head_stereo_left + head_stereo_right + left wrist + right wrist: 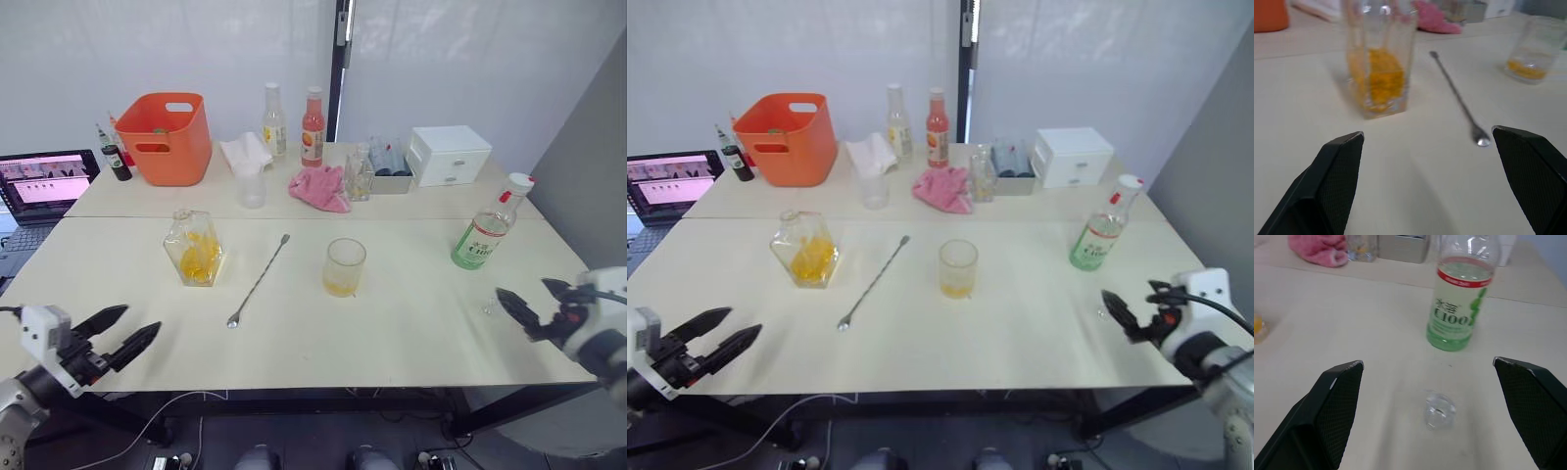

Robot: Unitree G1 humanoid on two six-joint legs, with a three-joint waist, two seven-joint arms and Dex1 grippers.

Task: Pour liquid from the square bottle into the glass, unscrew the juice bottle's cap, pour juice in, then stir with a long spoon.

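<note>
Orange bucket (pixel 167 137), pink cloth (pixel 319 188)

Both arms end in white, boxy plastic wrist housings carrying matte black, textured, tapering two-finger grippers (pixel 120 334) (pixel 537 302); a thin black cable loops over the right one.

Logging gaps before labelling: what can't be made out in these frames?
- Juice bottle: top cut off by the right wrist view's edge.
- Orange bucket: contents hidden by its wall, eye views.
- Small clear object near the right gripper: too small and blurry to identify.
</note>
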